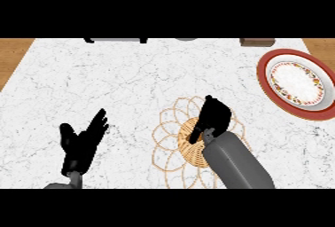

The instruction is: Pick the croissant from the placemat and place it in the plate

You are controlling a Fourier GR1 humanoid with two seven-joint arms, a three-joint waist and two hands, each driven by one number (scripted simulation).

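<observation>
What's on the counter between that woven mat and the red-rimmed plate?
Nothing. In the head view, only bare white marble counter runs from the placemat up to the plate. The right hand hovers over the mat.

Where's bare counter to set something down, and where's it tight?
Free: the wide marble stretch behind the left hand, from the counter's left edge across to the plate; also the strip between the placemat and the plate. Tight: the placemat itself, covered by the right hand and forearm. The plate's centre is bare.
</observation>
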